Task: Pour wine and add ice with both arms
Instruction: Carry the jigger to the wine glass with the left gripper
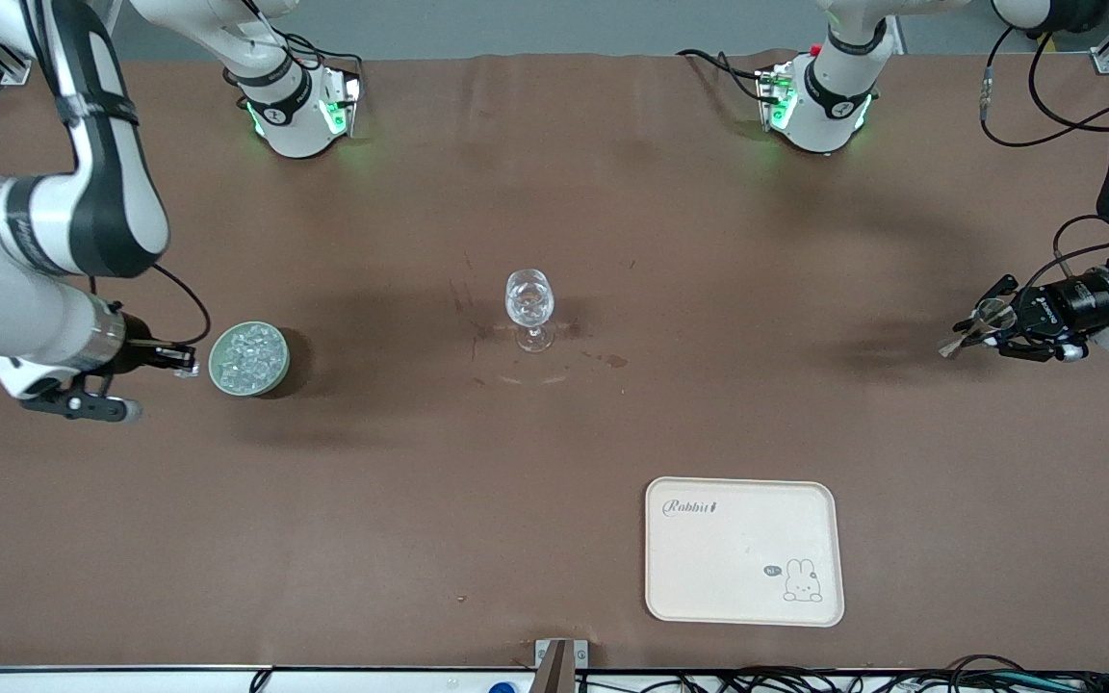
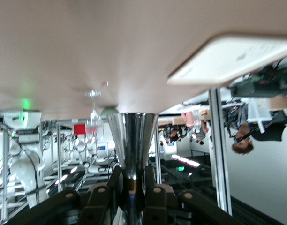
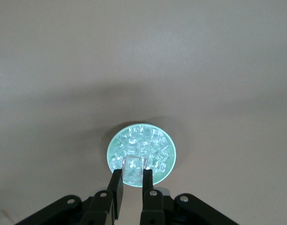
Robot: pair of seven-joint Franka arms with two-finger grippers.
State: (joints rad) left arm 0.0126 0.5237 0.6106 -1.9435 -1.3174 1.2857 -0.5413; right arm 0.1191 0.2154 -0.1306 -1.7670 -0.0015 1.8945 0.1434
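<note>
cream tray (image 1: pixel 744 597): script word "rabbit" at corner toward robots, small "hi~" speech bubble beside rabbit drawing.

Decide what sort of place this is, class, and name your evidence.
Probably a robotics lab: four arms bolted to a brown-covered table, staged props like a stemmed glass and ice bowl, metal framing and equipment racks around.

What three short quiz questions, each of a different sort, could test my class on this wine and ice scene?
1. True or false: the right pincer holds an ice cube.
2. What does the left pincer grip? A) metal jigger B) bottle C) spoon
3. Fill in: the loose ice lies in a green ____.

Key: 1 true; 2 A; 3 bowl. The wine glass stands mid-table; the cream tray lies nearer the front camera.
</note>
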